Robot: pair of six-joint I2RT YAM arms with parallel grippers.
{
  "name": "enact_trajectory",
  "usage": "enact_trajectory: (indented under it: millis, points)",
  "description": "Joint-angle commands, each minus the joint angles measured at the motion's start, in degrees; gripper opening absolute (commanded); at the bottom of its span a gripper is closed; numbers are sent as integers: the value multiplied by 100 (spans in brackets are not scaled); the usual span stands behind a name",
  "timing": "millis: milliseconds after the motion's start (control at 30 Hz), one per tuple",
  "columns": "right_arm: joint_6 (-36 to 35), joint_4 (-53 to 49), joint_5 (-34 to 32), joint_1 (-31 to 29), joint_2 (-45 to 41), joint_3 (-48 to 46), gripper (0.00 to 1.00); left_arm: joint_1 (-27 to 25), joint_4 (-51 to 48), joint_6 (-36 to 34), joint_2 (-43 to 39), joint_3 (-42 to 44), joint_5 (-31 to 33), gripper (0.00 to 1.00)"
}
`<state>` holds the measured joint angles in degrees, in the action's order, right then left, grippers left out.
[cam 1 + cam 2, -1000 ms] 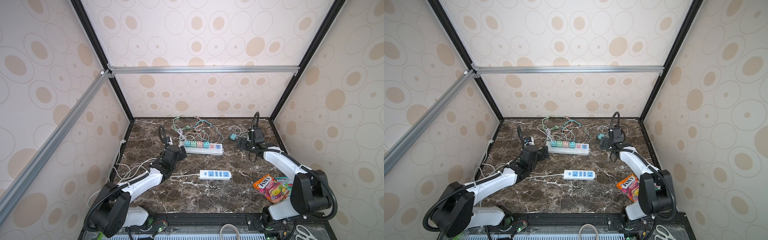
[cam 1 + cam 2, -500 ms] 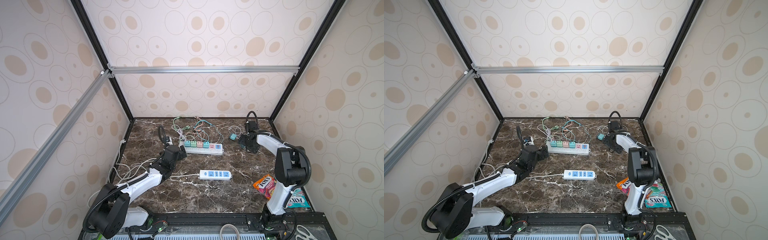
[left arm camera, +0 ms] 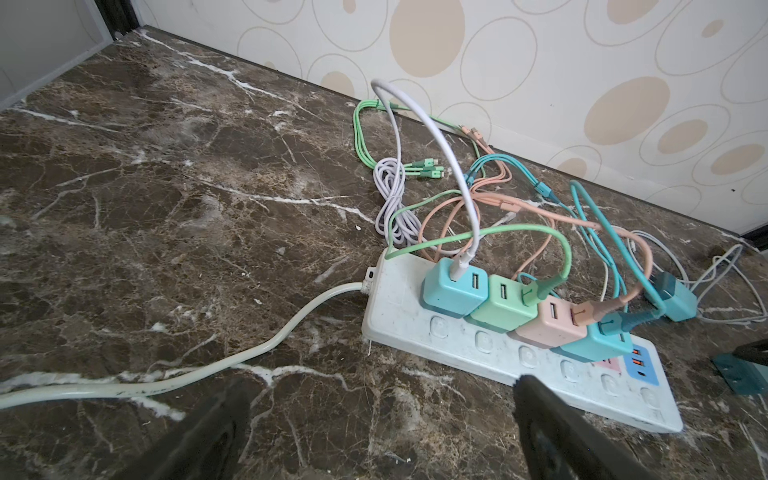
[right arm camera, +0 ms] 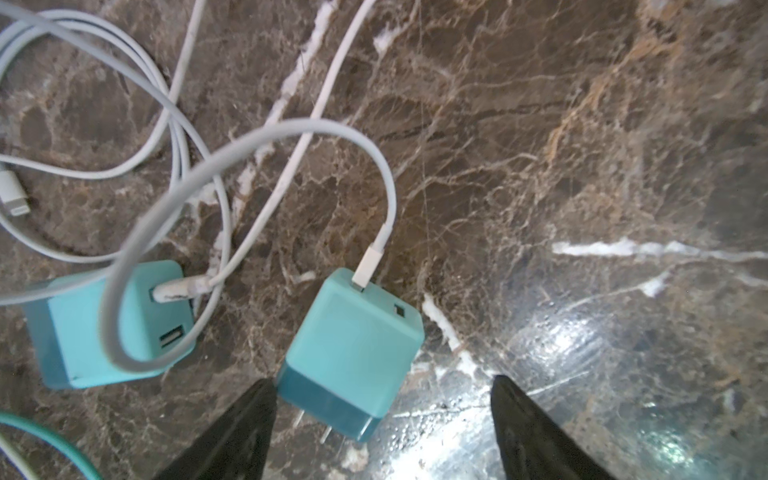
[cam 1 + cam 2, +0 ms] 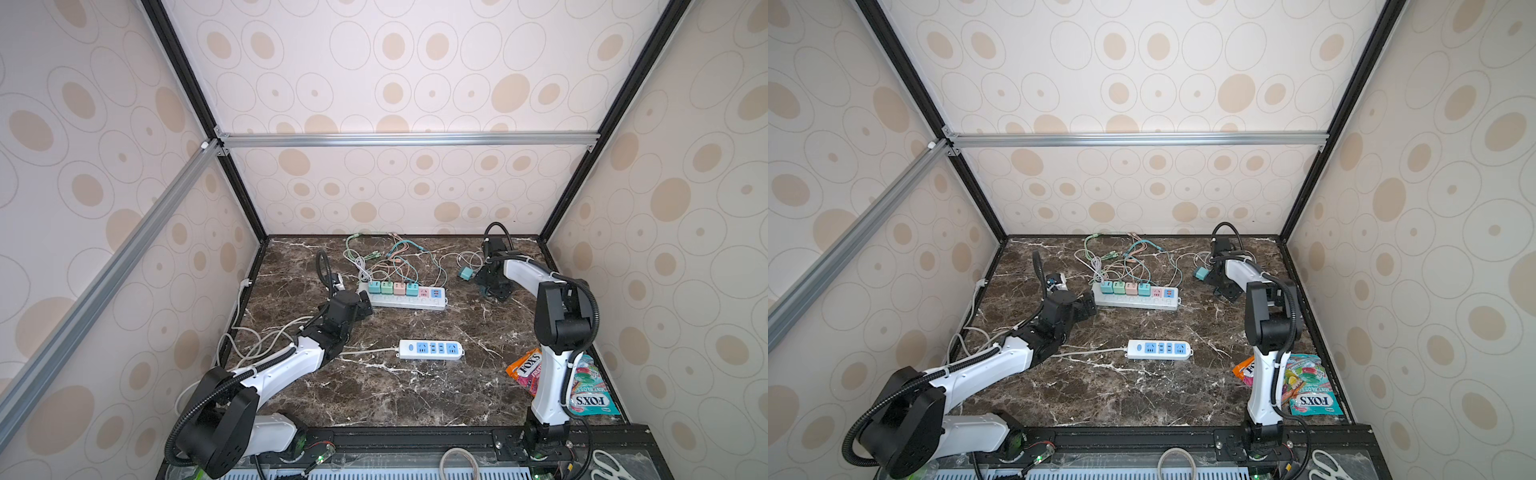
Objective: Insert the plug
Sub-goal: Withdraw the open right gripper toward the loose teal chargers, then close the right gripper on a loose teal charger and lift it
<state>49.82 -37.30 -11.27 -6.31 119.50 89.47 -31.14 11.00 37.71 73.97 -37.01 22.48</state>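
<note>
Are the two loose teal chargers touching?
Apart. The right wrist view shows bare marble between the gripper-side charger and the cable-draped charger.

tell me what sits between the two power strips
Nothing: in both top views the stretch between the long strip with chargers and the short blue-socket strip is bare marble tabletop.

We find a small blue-socketed power strip (image 5: 431,349) lying on the tabletop (image 5: 374,399). Two FOX'S candy bags (image 5: 592,399) lie near its right edge, with scissors (image 5: 1320,459) past the front.
</note>
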Motion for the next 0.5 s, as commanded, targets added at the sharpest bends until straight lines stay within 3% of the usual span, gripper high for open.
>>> enact_trajectory:
  millis: [0, 467]
  points:
    - [83, -234, 37, 15, 186, 123, 79, -31, -85, -154, -148, -45, 195, 98]
    - [19, -227, -293, 15, 187, -17, 59, -33, -69, -263, -91, -65, 170, 99]
